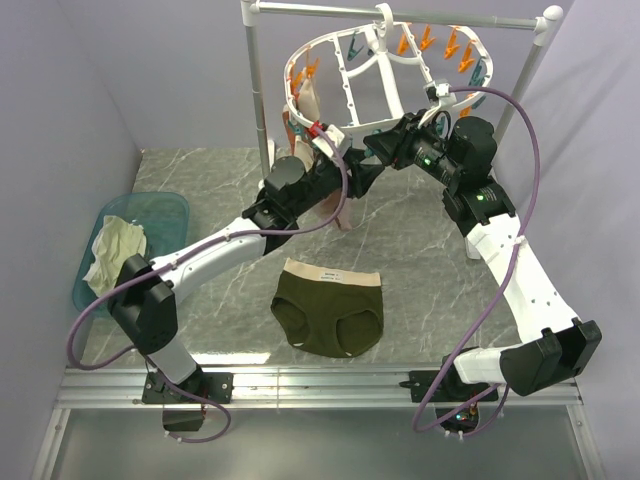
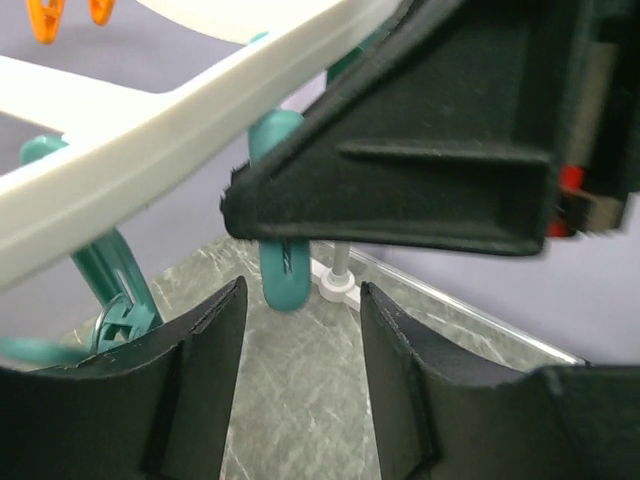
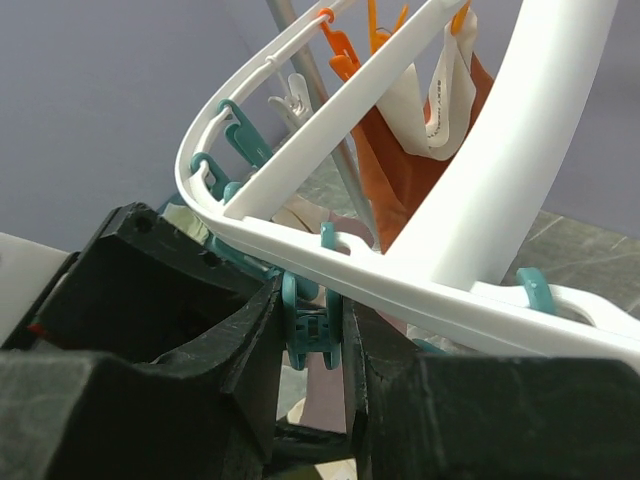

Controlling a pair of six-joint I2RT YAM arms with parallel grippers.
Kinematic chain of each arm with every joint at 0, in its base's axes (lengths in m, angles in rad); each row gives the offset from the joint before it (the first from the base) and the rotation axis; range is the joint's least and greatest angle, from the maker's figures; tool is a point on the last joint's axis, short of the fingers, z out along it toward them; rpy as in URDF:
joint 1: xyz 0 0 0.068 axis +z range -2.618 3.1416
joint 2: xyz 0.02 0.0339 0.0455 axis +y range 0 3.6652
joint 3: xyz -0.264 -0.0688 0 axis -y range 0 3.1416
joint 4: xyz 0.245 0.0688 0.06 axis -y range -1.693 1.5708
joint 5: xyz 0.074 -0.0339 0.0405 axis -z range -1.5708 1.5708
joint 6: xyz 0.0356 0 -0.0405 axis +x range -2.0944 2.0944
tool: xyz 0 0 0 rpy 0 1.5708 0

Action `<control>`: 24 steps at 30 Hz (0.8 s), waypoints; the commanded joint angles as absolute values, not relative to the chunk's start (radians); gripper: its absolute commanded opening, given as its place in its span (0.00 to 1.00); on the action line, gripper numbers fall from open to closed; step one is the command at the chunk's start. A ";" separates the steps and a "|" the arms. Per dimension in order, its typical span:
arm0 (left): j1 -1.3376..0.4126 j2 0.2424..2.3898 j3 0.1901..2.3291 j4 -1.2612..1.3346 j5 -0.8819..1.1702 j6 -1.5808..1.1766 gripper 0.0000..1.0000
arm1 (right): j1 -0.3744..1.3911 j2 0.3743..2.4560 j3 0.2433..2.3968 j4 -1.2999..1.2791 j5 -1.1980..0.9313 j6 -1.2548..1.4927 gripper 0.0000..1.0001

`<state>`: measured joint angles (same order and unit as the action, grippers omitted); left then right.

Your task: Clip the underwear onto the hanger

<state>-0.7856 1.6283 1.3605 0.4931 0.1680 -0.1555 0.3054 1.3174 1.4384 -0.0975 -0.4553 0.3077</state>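
The dark olive-green cloth underwear (image 1: 328,310) with its pale beige waistband is seen spread flat on the grey marbled table (image 1: 420,240), well below both grippers and nearer the arm bases, touched by neither. It is judged light, soft and limp, so it is expected to sag and fold once lifted; a pinch on the firmer waistband, near one corner, is judged the best hold, since a free stretch of band is then left to be fed into a peg.

The large white oval plastic hanger (image 1: 345,95) is hung just above the grippers. The right gripper (image 3: 312,300) is clenched on a teal plastic clothespin (image 3: 312,335) under the near rim, apparently squeezing it. The left gripper (image 2: 300,300) is closing, its fingers (image 2: 200,340) parted with nothing between them; a teal clothespin is seen just beyond their tips, though whether it is the same one cannot be told.

Far to the left of the left gripper, at table level, a translucent teal plastic basin (image 1: 160,200) is found, with a cream-white cloth (image 1: 115,250) in it.
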 commanded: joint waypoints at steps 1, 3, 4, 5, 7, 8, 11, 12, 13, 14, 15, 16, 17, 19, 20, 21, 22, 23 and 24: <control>-0.793 1.654 1.436 0.563 0.117 -0.167 0.54 | 0.313 1.296 1.470 -0.064 -0.466 0.327 0.00; -0.793 1.673 1.456 0.557 0.100 -0.163 0.53 | 0.314 1.295 1.470 -0.067 -0.465 0.324 0.00; -0.793 1.677 1.459 0.555 0.097 -0.161 0.53 | 0.313 1.295 1.468 -0.067 -0.466 0.324 0.00; -0.795 1.683 1.460 0.557 0.094 -0.160 0.53 | 0.313 1.295 1.467 -0.066 -0.466 0.325 0.00; -0.795 1.681 1.454 0.575 0.092 -0.156 0.52 | 0.314 1.295 1.465 -0.067 -0.472 0.324 0.00; -0.793 1.677 1.450 0.584 0.091 -0.153 0.51 | 0.313 1.293 1.460 -0.069 -0.482 0.325 0.00; -0.795 1.674 1.444 0.610 0.090 -0.144 0.48 | 0.313 1.292 1.453 -0.069 -0.491 0.328 0.00; -0.793 1.674 1.440 0.620 0.101 -0.126 0.41 | 0.313 1.292 1.453 -0.071 -0.492 0.327 0.00; -0.795 1.672 1.439 0.641 0.109 -0.120 0.38 | 0.314 1.293 1.454 -0.072 -0.492 0.327 0.00; -0.793 1.672 1.436 0.649 0.113 -0.118 0.36 | 0.314 1.295 1.457 -0.077 -0.492 0.324 0.00; -0.795 1.672 1.439 0.652 0.115 -0.115 0.32 | 0.314 1.296 1.459 -0.078 -0.492 0.322 0.00; -0.793 1.674 1.439 0.655 0.124 -0.114 0.31 | 0.314 1.298 1.460 -0.080 -0.491 0.321 0.00; -0.793 1.674 1.437 0.658 0.133 -0.112 0.29 | 0.314 1.298 1.460 -0.081 -0.489 0.321 0.00; -0.795 1.671 1.433 0.660 0.158 -0.104 0.22 | 0.314 1.298 1.457 -0.080 -0.486 0.321 0.00; -0.793 1.667 1.428 0.666 0.172 -0.106 0.20 | 0.314 1.295 1.453 -0.080 -0.486 0.322 0.00; -0.795 1.667 1.425 0.663 0.175 -0.107 0.13 | 0.316 1.296 1.451 -0.080 -0.480 0.324 0.01; -0.795 1.666 1.425 0.657 0.178 -0.107 0.10 | 0.314 1.293 1.450 -0.080 -0.477 0.322 0.15; -0.795 1.663 1.421 0.650 0.176 -0.106 0.06 | 0.314 1.293 1.450 -0.077 -0.474 0.322 0.20; -0.795 1.661 1.414 0.649 0.175 -0.103 0.01 | 0.314 1.293 1.450 -0.077 -0.471 0.321 0.28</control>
<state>-0.7906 1.6840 1.4120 0.5823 0.1341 -0.1131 0.3073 1.3170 1.4384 -0.0948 -0.4690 0.3164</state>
